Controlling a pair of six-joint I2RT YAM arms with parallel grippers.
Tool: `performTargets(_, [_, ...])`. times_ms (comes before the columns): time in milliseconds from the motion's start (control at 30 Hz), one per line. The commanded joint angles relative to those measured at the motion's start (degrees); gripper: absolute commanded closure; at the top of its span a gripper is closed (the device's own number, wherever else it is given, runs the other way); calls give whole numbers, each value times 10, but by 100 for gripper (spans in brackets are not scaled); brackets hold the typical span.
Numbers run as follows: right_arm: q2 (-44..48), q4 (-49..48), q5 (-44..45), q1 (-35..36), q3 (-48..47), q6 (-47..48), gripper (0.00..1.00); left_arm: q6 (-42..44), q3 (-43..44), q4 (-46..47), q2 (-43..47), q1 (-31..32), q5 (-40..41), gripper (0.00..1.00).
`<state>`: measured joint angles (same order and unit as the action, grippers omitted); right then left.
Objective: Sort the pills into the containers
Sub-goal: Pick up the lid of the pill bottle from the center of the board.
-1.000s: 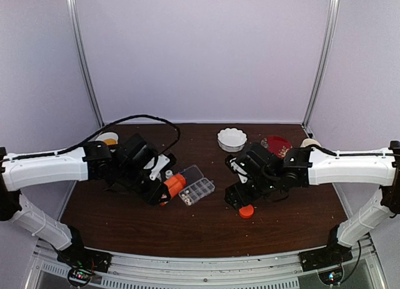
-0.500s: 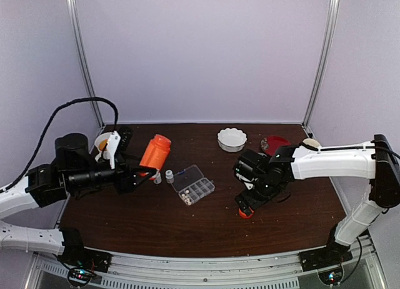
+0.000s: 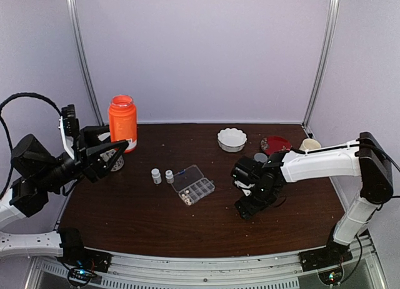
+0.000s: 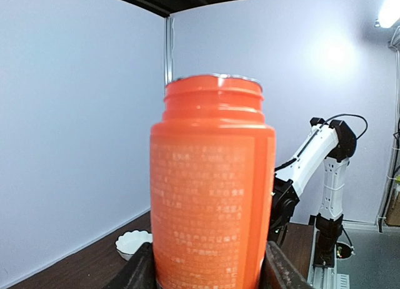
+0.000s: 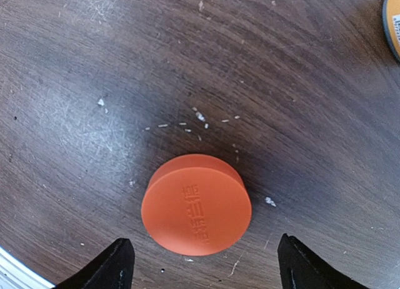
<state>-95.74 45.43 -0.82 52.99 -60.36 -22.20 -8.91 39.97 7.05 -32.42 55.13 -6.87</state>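
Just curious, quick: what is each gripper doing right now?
Left gripper: shut on the orange bottle.
Right gripper: open, over the orange cap.

Arms: white shells, left arm, right arm
Joints: black
Cable: black loop, left arm
Grippers: left gripper, right gripper, black fingers
Bases: black, lit LEDs

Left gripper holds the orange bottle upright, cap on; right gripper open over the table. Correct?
No, the cap is off: the left wrist view shows the orange bottle uncapped. The cap lies on the table under the right gripper. Rest stands.
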Motion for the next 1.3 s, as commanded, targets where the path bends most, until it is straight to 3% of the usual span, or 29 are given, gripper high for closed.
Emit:
performTargets(0, [-9, -18, -10, -2, 6, 6, 18, 23, -24, 96, 15, 2, -3, 100])
performTargets(133, [-23, -23, -10, -3, -6, 11, 22, 6, -31, 142, 37, 1, -20, 100])
performTargets(400, [-39, -30, -4, -2, -17, 15, 31, 22, -36, 127, 62, 2, 5, 100])
performTargets(600, [-49, -35, -1, -2, -28, 19, 33, 31, -37, 110, 65, 2, 15, 100])
performTargets(933, [-57, -37, 4, -3, -36, 23, 49, 32, -40, 97, 55, 2, 16, 100])
performTargets(1267, [96, -40, -13, -5, -51, 33, 56, -28, -86, 150, -8, 2, -12, 100])
